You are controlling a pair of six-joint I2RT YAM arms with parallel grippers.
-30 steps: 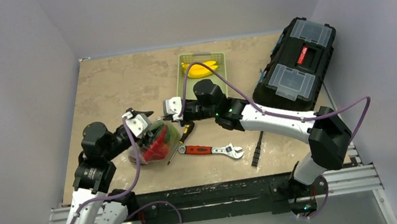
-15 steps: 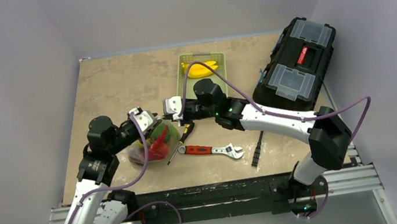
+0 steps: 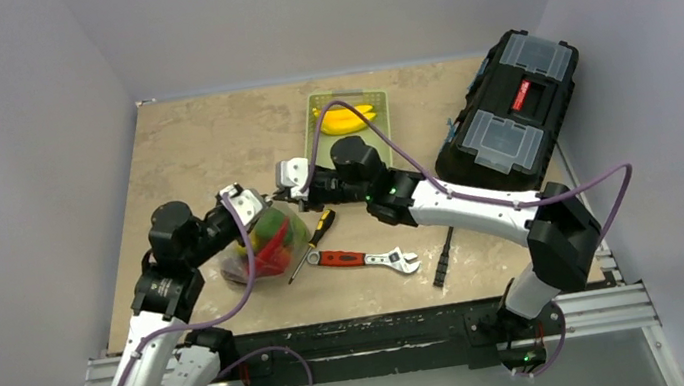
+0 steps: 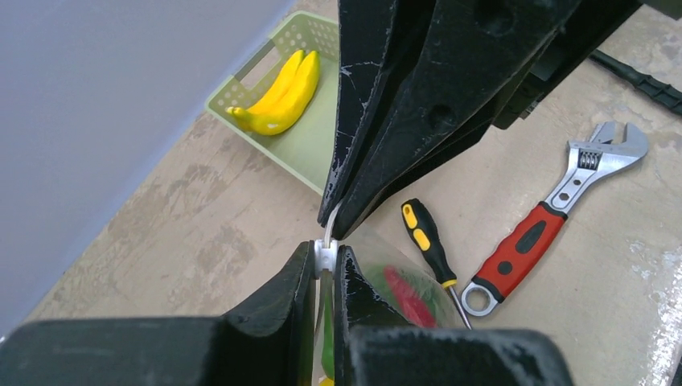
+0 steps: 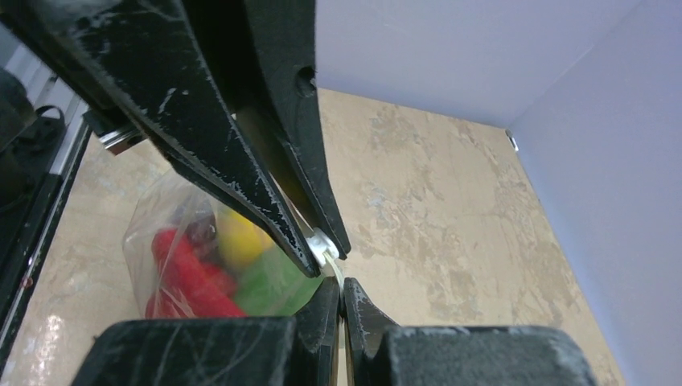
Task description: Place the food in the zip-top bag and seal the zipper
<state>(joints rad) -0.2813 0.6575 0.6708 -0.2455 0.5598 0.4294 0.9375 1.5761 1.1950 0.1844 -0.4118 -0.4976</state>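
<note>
The clear zip-top bag [image 3: 270, 250] lies left of centre, bulging with red, green and yellow food [image 5: 201, 265]. My left gripper [image 3: 255, 208] is shut on the white slider of the zipper [image 4: 325, 257] at the bag's top edge. My right gripper [image 3: 284, 194] is shut on the zipper strip at the end of the bag's mouth [image 5: 338, 273], its tips almost touching the left fingertips [image 5: 310, 261]. The bag also shows in the left wrist view [image 4: 394, 277]. Yellow toy bananas [image 3: 346, 119] lie in the pale green basket [image 3: 383, 96], outside the bag.
A black-and-yellow screwdriver [image 3: 316, 237] and a red-handled wrench [image 3: 367, 258] lie just right of the bag. A black toolbox [image 3: 509, 114] stands at the right. A black stick-like object [image 3: 443, 256] lies near the front edge. Grey walls enclose the table.
My left gripper has closed on the bag's top edge beside the right gripper. My right gripper has shifted slightly left and back with the bag's edge.
</note>
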